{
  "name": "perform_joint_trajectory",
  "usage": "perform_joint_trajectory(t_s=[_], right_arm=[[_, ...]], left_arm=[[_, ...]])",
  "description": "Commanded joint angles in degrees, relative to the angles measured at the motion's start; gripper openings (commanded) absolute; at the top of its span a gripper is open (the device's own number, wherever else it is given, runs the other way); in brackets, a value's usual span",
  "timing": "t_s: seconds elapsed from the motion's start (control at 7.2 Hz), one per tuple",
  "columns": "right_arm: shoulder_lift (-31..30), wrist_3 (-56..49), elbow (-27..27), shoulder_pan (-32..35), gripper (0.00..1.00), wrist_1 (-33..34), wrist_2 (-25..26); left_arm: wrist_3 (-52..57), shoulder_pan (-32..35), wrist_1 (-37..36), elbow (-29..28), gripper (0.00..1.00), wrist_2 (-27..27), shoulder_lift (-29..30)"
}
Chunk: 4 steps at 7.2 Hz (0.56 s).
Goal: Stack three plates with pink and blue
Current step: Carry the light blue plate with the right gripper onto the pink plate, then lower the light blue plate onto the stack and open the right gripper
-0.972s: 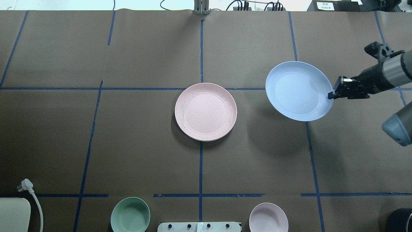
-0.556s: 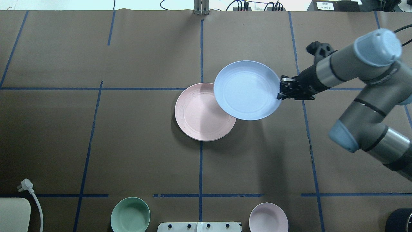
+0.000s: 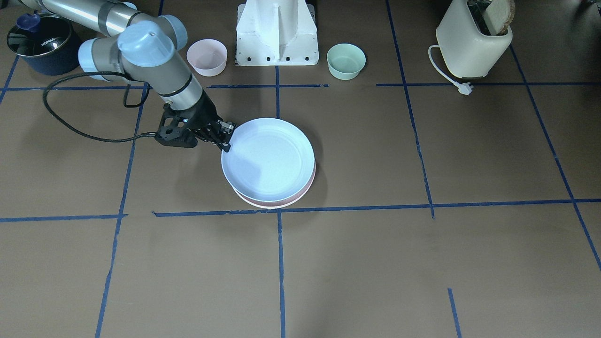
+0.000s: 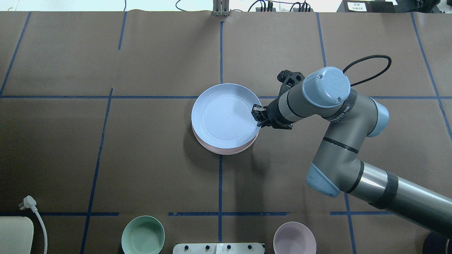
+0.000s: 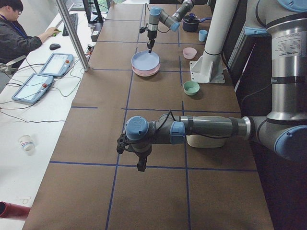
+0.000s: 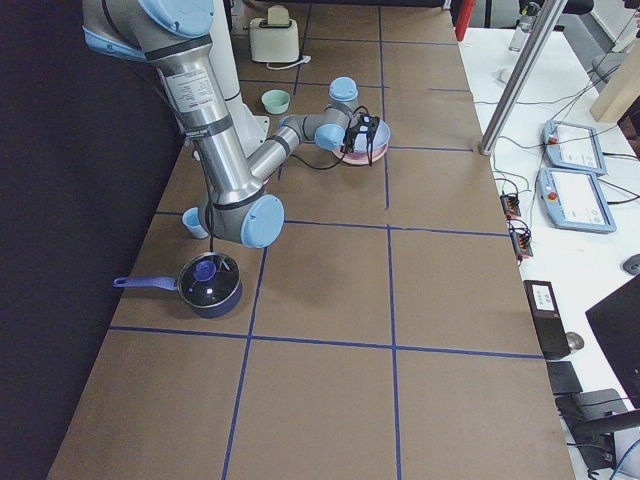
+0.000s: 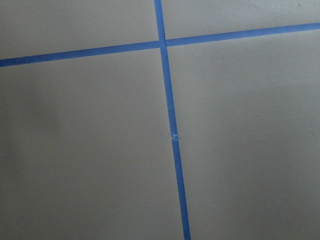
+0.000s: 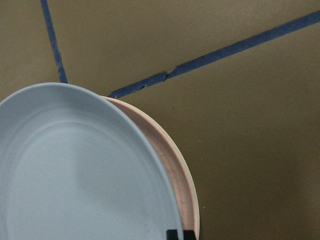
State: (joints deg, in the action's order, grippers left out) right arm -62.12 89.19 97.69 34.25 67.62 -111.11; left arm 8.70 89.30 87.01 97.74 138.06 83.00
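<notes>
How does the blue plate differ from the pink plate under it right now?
The blue plate is pale blue and on top; the pink plate is pastel pink and underneath, only a crescent of it showing. The right gripper pinches the blue plate's rim; nothing holds the pink plate. Both are round, shallow and about equally wide.

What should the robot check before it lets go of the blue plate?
1. Pale blue round plate over the pastel pink round plate: ok, pink peeks out along one edge.
2. Right claw pinching the blue plate's rim: ok.
3. Blue plate lying flat on the pink one: cannot tell.
4. Left claw far from the stack: ok.
5. Small mint-green bowl and small pink bowl well away from the stack: ok.
</notes>
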Motion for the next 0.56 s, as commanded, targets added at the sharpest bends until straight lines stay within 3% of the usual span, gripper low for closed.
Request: perform_joint_trajectory(t_s=[0.0,0.14,0.28,0.42], right_arm=[[0.3,-0.2,-1.0,-0.6,0.77,-0.1,1.1],[0.2,-0.6,-1.0,-0.5,1.00,0.1,1.9],[0.2,-0.8,-0.8,0.3,1.00,0.5,0.9],[-0.2,-3.8,-1.0,3.6,1.00,1.4,-5.2]], left_arm=[[0.0,0.0,0.0,0.0,1.00,0.0,0.0],[0.0,0.0,0.0,0.1,1.00,0.0,0.0],[0.0,0.0,0.0,-0.1,1.00,-0.1,0.0],[0.2,0.0,0.0,-0.3,1.00,-0.2,0.0]])
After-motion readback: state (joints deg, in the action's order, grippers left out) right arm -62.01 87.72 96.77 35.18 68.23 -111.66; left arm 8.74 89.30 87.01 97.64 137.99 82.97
